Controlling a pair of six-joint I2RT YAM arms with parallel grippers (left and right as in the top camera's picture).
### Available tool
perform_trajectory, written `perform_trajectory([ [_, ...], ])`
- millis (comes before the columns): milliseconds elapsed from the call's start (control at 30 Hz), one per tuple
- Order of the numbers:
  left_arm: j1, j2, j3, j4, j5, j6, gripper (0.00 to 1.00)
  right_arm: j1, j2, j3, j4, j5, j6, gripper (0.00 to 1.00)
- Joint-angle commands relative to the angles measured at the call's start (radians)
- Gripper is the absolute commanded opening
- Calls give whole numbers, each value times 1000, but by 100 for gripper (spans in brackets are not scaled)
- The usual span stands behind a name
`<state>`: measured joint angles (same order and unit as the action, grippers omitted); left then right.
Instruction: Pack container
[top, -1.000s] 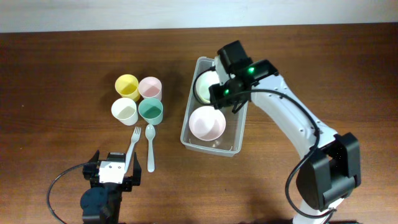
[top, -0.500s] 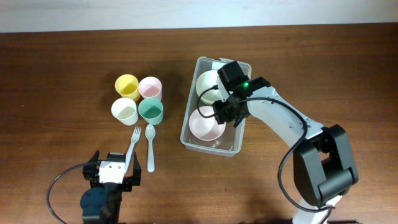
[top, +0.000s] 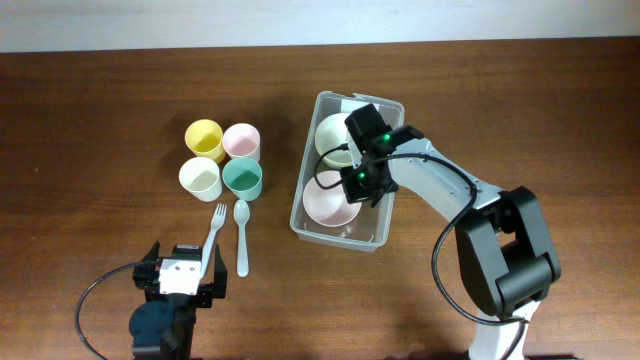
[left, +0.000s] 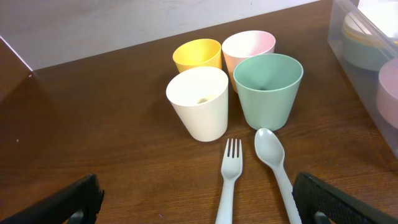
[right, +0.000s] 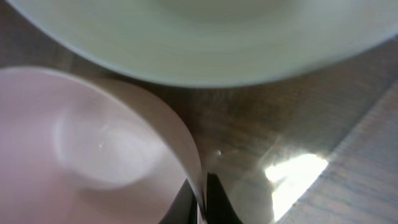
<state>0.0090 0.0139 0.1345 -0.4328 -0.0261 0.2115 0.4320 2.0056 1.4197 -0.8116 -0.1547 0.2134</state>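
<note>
My right fingers (top: 362, 184) are down inside the container (top: 299, 205). This clear tub sits on the worktop (top: 100, 120), well apart from my left fingers (top: 183, 278), ahead of them and off to their right. On the right wrist view the two dark fingertips (right: 215, 198) are clenched on the rim of the pink bowl (right: 93, 155). One tip is inside its wall and one outside, with the thin edge pinched between them. That bowl lies in the end of the container nearer my side. Just beyond the right fingers, in the farther end, lies the pale green bowl (right: 217, 37), its edge close to the pink one. I cannot tell whether the two bowls touch.

My left fingers are released and spread wide with nothing between them, well above the worktop. Directly ahead of them lie a fork (left: 229, 174) and a spoon (left: 273, 162), side by side, heads pointing away, with the fork on the left. Beyond the cutlery four cups stand upright in a tight square. The cream cup (left: 199, 102) and green cup (left: 267, 90) are nearer the fingers. The yellow cup (left: 198, 56) and pink cup (left: 249, 45) stand behind them. The container's clear wall runs along the right edge of that wrist view.
</note>
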Motion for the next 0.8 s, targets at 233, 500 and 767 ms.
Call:
perform_trajectory([
  [233, 0, -7, -8, 2, 11, -16, 100, 6, -211, 304, -195, 35, -25, 4],
  [500, 0, -7, -8, 2, 11, -16, 100, 5, -161, 288, -212, 35, -21, 16],
  [767, 0, -7, -8, 2, 11, -16, 100, 6, -14, 163, -164, 23, -14, 33],
])
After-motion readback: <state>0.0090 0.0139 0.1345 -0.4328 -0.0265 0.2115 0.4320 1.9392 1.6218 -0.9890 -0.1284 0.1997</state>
